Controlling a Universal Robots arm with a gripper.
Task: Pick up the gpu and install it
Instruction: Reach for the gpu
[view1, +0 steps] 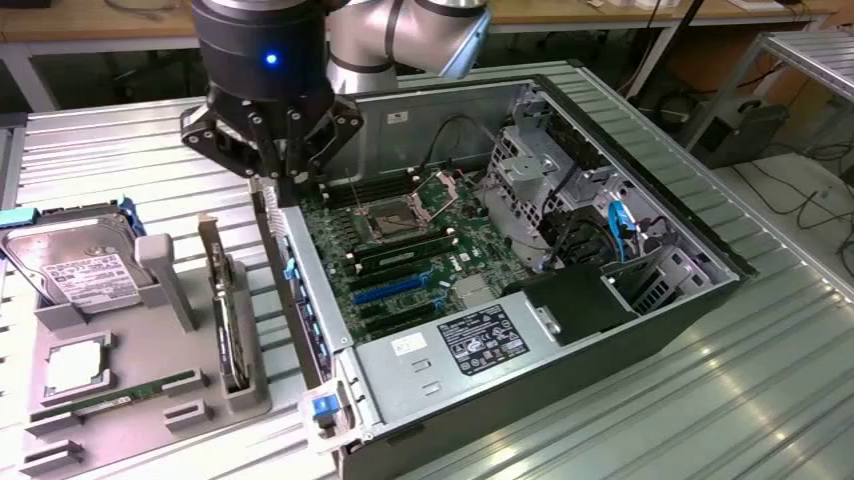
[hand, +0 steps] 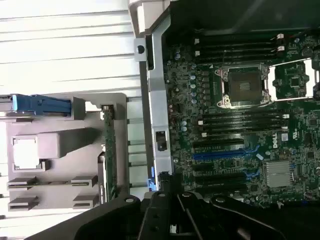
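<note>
We see a ribbed metal table (view1: 120, 150) in a workshop, with desks and cables behind it. An open case (view1: 534, 395) lies on its side across the table's middle, its board (view1: 400, 270) facing up, with the socket (view1: 400, 215) and blue slots (view1: 387, 290) bare. A gray tray (view1: 134, 400) sits by the table's edge at the exterior view's left, just beside the case. The gpu (view1: 232, 320) stands on its long edge in a slot along the tray's edge nearest the case, apart from the gripper. In the wrist view we find the gpu (hand: 109, 150) as a thin strip on that side of the tray (hand: 60, 145), with the socket (hand: 245, 85) beyond the case wall. A drive (view1: 80, 275) stands in the tray's far corner, a chip (view1: 74, 365) lies below it, and a green stick (view1: 114, 400) lies along the tray's near edge. The gripper (view1: 287, 175) hangs over the case wall that faces the tray, raised above it. Its fingers are pressed together and we see nothing between them. In the wrist view the gripper (hand: 167, 200) is a dark mass over that wall.
</note>
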